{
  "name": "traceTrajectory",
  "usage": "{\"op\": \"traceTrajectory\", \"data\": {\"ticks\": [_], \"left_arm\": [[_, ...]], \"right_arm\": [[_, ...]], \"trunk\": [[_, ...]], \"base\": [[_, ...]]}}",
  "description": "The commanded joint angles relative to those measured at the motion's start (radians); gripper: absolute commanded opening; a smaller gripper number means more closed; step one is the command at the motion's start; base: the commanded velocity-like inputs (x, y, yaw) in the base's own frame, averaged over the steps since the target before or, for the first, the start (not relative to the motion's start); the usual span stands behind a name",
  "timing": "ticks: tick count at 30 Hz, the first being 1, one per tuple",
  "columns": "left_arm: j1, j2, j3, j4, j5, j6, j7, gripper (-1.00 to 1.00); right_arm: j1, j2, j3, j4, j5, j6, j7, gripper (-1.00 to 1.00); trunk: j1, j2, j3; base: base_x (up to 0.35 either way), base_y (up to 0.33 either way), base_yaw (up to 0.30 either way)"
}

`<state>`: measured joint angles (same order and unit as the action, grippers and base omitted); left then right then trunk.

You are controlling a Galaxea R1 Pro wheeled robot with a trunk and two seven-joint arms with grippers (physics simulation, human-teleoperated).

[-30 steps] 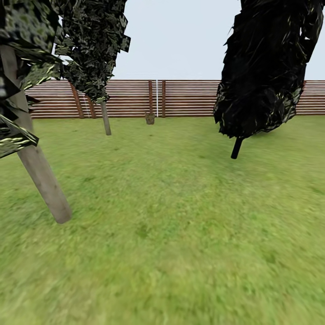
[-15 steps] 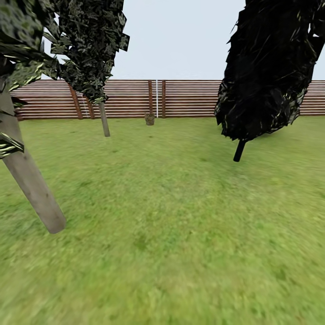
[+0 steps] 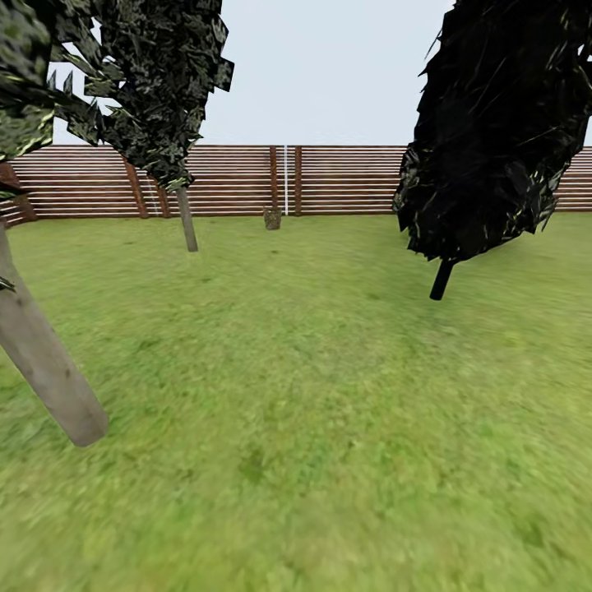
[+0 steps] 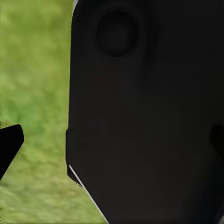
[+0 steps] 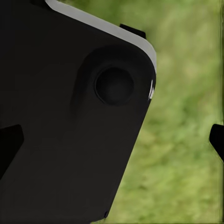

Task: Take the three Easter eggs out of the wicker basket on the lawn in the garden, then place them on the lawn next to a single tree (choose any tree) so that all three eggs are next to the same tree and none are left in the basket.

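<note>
The wicker basket (image 3: 272, 219) is a small brown shape far off on the lawn (image 3: 312, 395), just in front of the fence. At this distance I cannot make out the eggs. A tree (image 3: 49, 374) with a thick pale trunk leans at the near left, and a second pale-trunked tree (image 3: 188, 219) stands farther back. In the left wrist view my left gripper (image 4: 112, 144) is open, its dark fingertips (image 4: 10, 139) at the picture's edges. The right gripper (image 5: 112, 144) is open too, fingertips (image 5: 217, 139) wide apart over grass.
A black-foliaged tree (image 3: 489, 123) on a thin black trunk (image 3: 441, 280) stands at the right. A brown slat fence (image 3: 345, 181) closes the far side. Between both pairs of fingers, the wrist views show a black part of my own body (image 4: 144, 116) in front of the grass.
The whole head view has shifted as I roll forward: the near pale trunk has slid left and down, and the black tree sits slightly lower and to the right. The basket stays centred.
</note>
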<state>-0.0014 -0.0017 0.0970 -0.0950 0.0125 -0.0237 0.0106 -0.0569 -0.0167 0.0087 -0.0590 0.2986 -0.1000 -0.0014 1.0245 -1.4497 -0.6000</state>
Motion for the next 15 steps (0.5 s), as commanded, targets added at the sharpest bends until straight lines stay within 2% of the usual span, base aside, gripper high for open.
{"op": "traceTrajectory", "data": {"ticks": [1,15], "left_arm": [[0.000,0.000,0.006,0.000,0.001,-0.002,0.000,1.00],[0.000,0.000,0.006,0.000,0.001,-0.002,0.000,1.00]], "right_arm": [[-0.001,0.000,0.000,0.001,0.004,-0.003,0.000,1.00],[0.000,0.000,0.000,0.001,0.004,-0.003,0.000,1.00]], "trunk": [[0.001,0.000,-0.001],[0.001,0.000,-0.001]], "base": [[0.327,0.000,0.000],[0.327,0.000,0.000]]}}
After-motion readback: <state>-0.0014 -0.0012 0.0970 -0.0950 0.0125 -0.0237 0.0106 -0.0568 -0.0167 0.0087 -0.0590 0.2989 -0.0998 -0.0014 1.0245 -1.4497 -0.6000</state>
